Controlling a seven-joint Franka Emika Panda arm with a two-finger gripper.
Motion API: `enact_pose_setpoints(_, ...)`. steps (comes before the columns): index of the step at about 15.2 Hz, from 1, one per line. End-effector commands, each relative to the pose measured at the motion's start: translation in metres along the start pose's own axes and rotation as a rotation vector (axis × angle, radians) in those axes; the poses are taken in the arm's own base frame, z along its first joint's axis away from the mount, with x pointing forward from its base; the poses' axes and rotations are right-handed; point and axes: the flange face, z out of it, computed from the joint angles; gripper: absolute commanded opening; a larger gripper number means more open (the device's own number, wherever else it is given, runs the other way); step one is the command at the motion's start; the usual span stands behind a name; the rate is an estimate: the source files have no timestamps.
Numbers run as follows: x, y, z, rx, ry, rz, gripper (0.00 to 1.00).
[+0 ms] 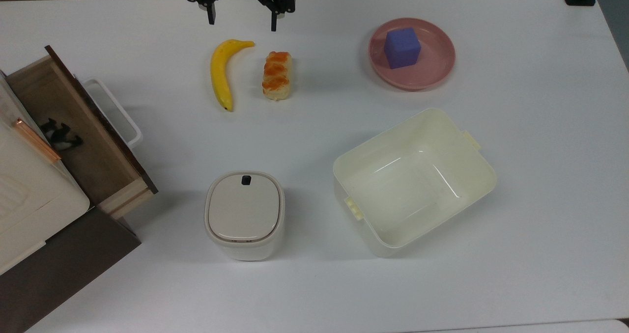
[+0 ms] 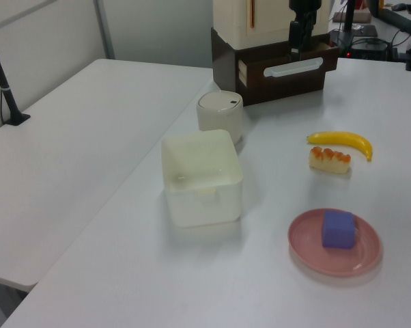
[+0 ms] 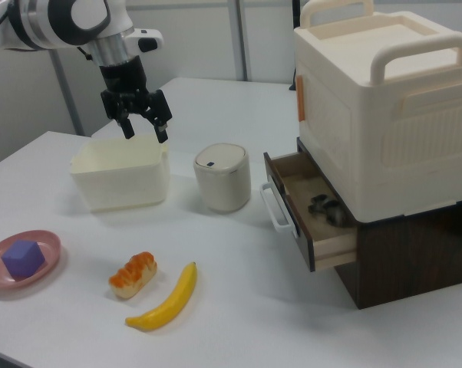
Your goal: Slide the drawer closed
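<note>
The drawer (image 1: 73, 126) stands pulled out of the dark brown cabinet at the top view's left, its light wood inside exposed. Its dark front panel carries a white loop handle (image 1: 114, 111). A small black and white object (image 1: 60, 132) lies inside it. My gripper (image 1: 242, 19) hangs open and empty over the top view's upper table edge, just beyond the banana and far from the drawer. In the right view the gripper (image 3: 144, 129) hovers above the cream tub, with the drawer (image 3: 300, 184) and its handle (image 3: 273, 207) well to the right view's right.
Between gripper and drawer lies a banana (image 1: 221, 72), with a bread roll (image 1: 276, 75) on its far side from the drawer. A white lidded bin (image 1: 244, 215) stands near the drawer front, a cream tub (image 1: 413, 180) beside it. A pink plate (image 1: 435, 70) holds a purple cube. A cream box (image 3: 384, 107) tops the cabinet.
</note>
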Motion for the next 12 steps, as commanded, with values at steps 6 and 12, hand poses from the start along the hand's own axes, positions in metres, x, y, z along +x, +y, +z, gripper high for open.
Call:
enact_pose_setpoints(6,-0.0085,-0.0084,-0.0018,0.067,-0.022,-0.108,1.0)
enact_pose_setpoints(12,-0.0147,-0.0114,0.0024,0.091,-0.073,-0.182,0.34)
